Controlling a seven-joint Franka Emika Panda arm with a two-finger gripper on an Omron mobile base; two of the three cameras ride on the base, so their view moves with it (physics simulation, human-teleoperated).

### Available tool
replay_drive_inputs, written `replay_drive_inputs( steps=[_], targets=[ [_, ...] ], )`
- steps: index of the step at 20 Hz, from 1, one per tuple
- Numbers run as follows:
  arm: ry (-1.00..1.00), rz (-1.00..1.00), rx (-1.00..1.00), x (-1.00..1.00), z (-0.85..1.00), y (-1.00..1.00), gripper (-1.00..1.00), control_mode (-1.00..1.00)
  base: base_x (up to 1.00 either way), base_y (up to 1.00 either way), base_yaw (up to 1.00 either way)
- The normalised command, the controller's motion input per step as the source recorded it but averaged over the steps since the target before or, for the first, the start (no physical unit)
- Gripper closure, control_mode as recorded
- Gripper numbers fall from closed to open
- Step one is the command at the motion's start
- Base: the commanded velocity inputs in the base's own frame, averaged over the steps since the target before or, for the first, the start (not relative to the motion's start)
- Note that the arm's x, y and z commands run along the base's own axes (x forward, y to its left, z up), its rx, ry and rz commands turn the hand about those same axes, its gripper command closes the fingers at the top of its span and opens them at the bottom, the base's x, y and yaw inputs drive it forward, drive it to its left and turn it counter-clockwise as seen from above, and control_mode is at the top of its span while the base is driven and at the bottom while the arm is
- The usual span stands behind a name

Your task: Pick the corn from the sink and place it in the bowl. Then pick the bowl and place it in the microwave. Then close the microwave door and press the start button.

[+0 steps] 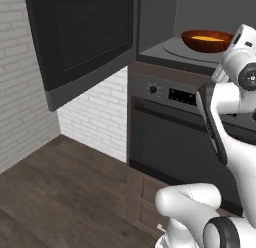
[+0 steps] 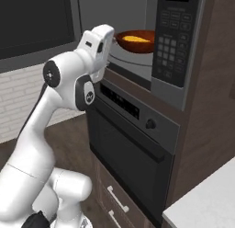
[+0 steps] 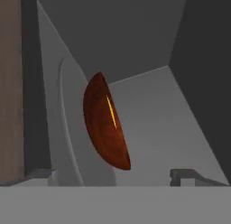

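The reddish-brown bowl (image 1: 197,45) (image 2: 137,47) (image 3: 103,130) rests on the round turntable plate (image 1: 172,49) inside the microwave (image 2: 175,43). The yellow corn (image 1: 207,38) (image 2: 134,39) (image 3: 110,111) lies in the bowl. My gripper (image 3: 115,178) stands open just in front of the cavity, a short way back from the bowl, with nothing between its fingertips (image 3: 41,175). The black microwave door (image 1: 85,37) (image 2: 32,25) hangs wide open to the left. The sink is out of view.
A black oven (image 1: 170,137) (image 2: 133,144) with a knob and a display strip sits directly below the microwave. A white brick wall (image 1: 25,92) lies to the left, and a pale counter corner (image 2: 206,199) at the lower right.
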Motion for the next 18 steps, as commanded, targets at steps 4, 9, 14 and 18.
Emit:
replay_drive_inputs(
  steps=[4,9,14,18],
  targets=[
    [0.29,0.00,0.00,-0.97,0.23,0.22,-1.00,-1.00,0.00,0.00,0.00],
    [0.29,0.00,0.00,-1.00,0.14,0.12,-1.00,-1.00,0.00,0.00,0.00],
    [0.24,0.00,0.00,-1.00,0.00,0.18,-1.00,-1.00,0.00,0.00,0.00],
    [0.08,0.00,-0.03,-1.00,-0.01,0.43,-1.00,-1.00,0.00,0.00,0.00]
  ],
)
